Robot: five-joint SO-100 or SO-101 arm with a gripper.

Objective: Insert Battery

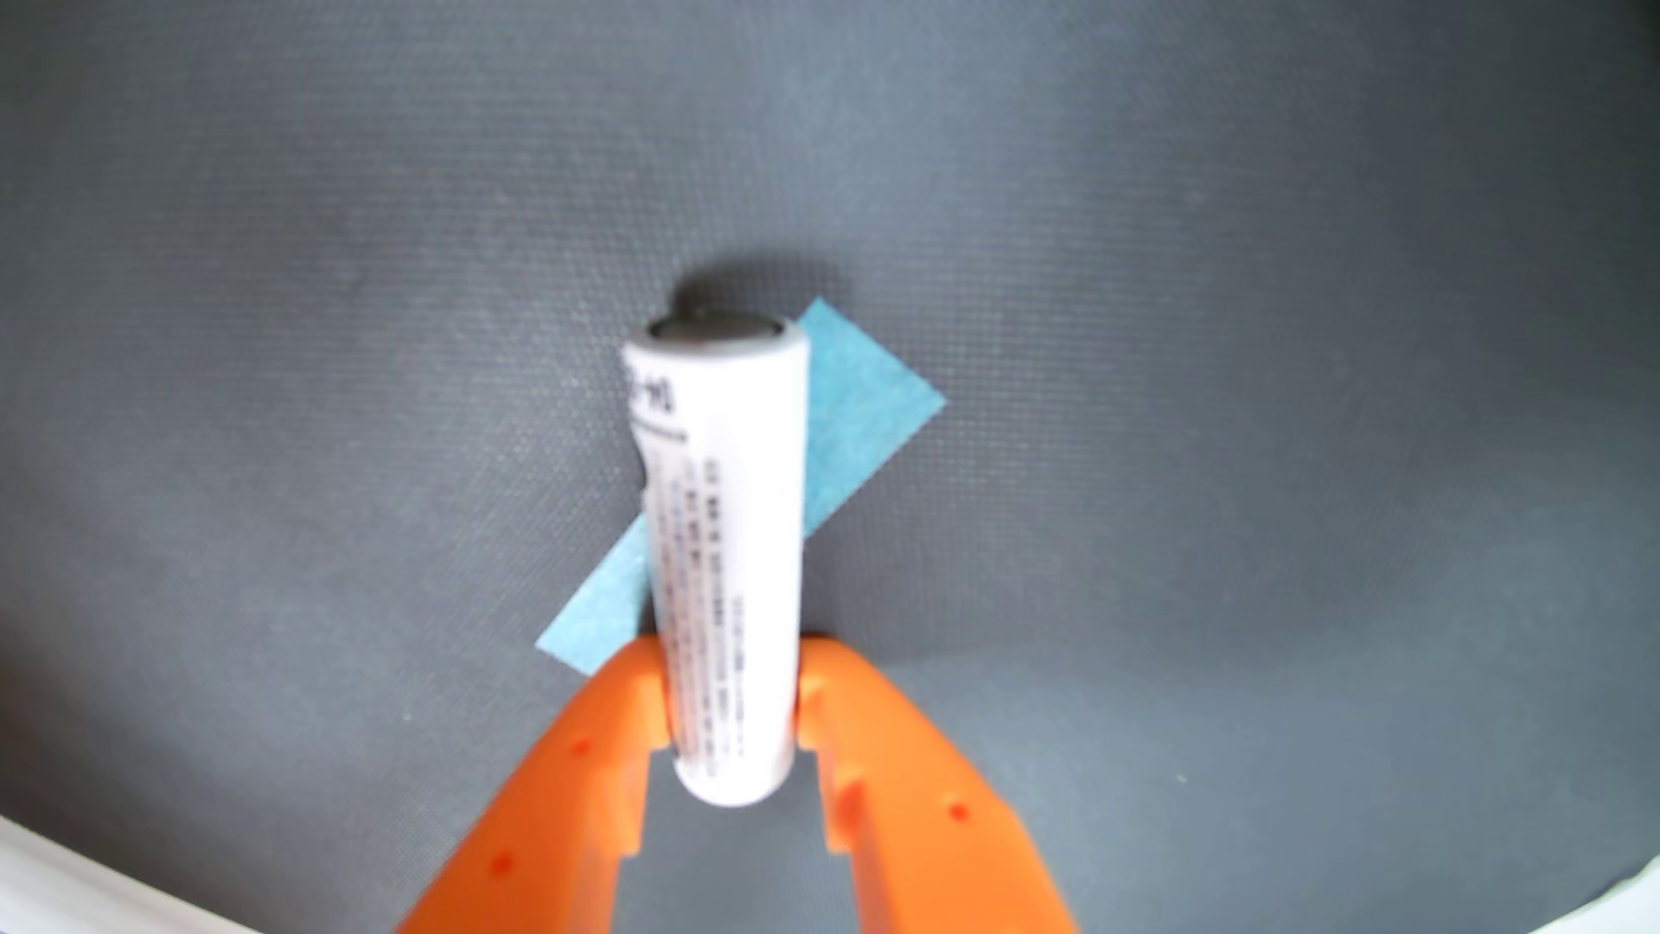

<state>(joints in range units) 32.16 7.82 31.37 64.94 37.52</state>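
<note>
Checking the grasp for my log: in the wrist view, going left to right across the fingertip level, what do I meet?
Left orange plastic finger → white cylindrical battery clamped between → right orange plastic finger, all over the dark grey woven mat.

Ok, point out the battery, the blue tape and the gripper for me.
battery (723, 557), wrist view, middle of its white body.
blue tape (853, 413), wrist view, bare part right of the battery.
gripper (729, 682), wrist view, midway between the orange fingertips.

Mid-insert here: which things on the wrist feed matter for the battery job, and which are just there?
For the job:
- white battery
- orange gripper, shut on it

Just there:
- blue tape strip
- grey mat

No battery holder in view.
</note>
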